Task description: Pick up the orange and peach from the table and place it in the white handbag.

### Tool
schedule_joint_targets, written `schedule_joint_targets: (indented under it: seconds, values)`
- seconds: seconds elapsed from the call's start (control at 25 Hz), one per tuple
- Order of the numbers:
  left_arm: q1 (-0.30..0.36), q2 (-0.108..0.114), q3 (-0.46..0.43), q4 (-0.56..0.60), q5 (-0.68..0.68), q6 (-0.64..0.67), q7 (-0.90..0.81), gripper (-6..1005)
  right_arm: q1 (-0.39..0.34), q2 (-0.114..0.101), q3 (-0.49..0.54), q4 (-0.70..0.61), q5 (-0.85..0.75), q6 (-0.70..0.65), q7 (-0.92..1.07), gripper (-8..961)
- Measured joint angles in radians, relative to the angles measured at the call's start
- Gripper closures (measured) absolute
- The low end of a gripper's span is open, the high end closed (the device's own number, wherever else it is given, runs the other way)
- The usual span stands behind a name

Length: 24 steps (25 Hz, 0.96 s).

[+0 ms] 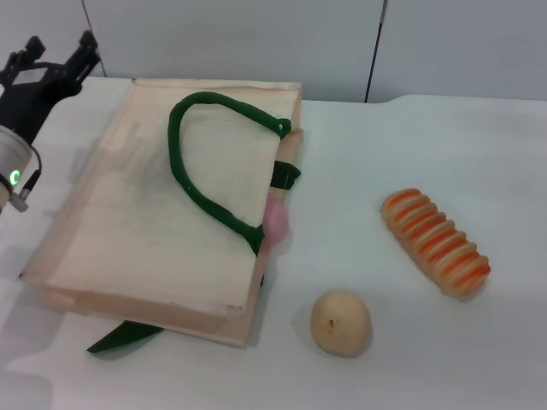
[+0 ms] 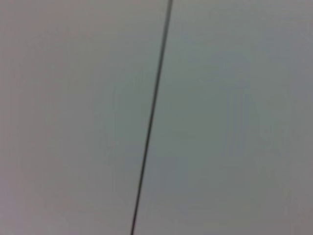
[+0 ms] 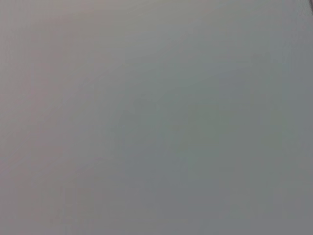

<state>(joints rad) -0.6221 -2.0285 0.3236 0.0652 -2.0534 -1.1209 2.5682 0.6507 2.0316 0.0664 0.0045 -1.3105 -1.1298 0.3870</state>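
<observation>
The white handbag [image 1: 162,213] lies flat on the left half of the table in the head view, its dark green strap looped across its top. The peach [image 1: 277,221] is a small pink ball right at the bag's right-hand edge, touching it and partly hidden by the strap. The orange is not in view. My left gripper [image 1: 58,53] is raised at the far left, beyond the bag's far left corner, open and empty. My right gripper is out of view. Both wrist views show only a grey surface, with a dark seam across the left one.
A beige-tan ball with a dimple [image 1: 340,322] sits near the table's front, to the right of the bag. A long orange-and-cream striped roll [image 1: 435,241] lies farther right. A grey panelled wall stands behind the table.
</observation>
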Motion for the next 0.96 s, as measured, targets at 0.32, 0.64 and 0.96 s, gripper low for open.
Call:
schedule_joint_targets:
  seconds: [0.32, 0.64, 0.96]
  values:
    - [0.02, -0.002, 0.0, -0.001, -0.013, -0.057, -0.011, 113, -0.016, 0.0, 0.001, -0.001, 0.001, -0.006, 0.004, 61]
    - [0.026, -0.002, 0.001, -0.001, -0.015, -0.076, -0.013, 113, -0.024, 0.001, -0.003, 0.007, 0.002, -0.02, 0.004, 62]
    - [0.026, -0.002, 0.0, -0.001, -0.016, -0.087, -0.028, 113, -0.018, 0.002, -0.005, 0.008, 0.0, -0.012, -0.007, 61]
